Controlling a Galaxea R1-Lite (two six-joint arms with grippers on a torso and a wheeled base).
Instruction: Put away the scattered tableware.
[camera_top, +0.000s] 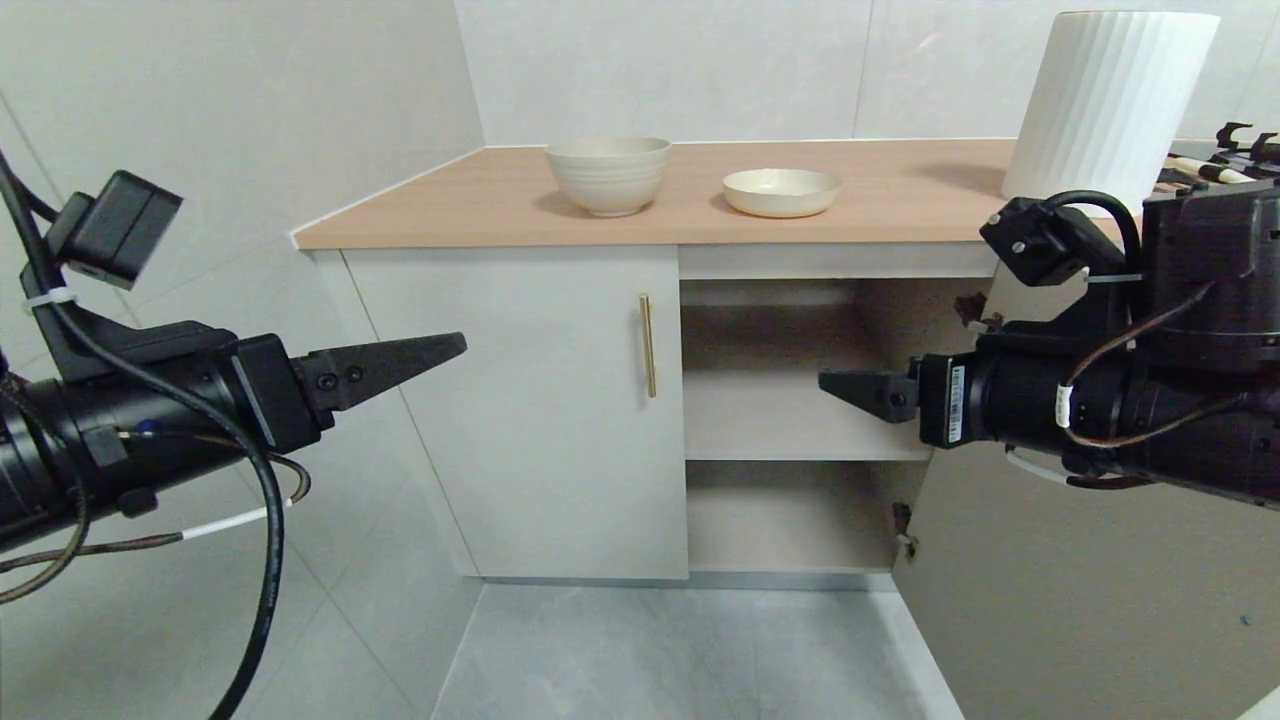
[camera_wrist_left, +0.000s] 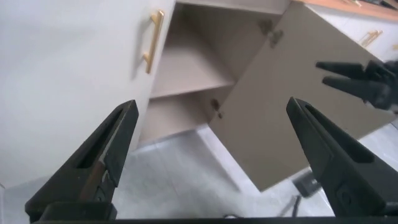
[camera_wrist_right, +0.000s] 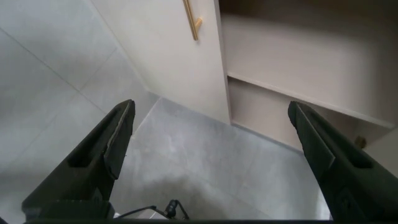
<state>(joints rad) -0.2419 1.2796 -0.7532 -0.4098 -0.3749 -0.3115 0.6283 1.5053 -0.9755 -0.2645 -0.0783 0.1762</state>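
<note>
While on counter (camera_top: 900, 200) — bowl (camera_top: 608, 175), dish (camera_top: 781, 191), vase (camera_top: 1110, 100)

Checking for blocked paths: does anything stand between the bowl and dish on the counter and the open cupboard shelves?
Nothing visible does. The bowl and dish sit on the counter above the cupboard; its right door is swung open, leaving the shelves exposed.

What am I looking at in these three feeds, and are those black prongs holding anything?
It is a two-armed robot. The wide picture comes from its head; the other two from cameras on each wrist, looking along the prongs. The left tool and right tool both stand open, holding nothing. On the wooden countertop sit a deep ribbed cream bowl and a shallow cream dish, with a tall white ribbed container farther right. Below, the pale cupboard is open, showing its shelves.
</note>
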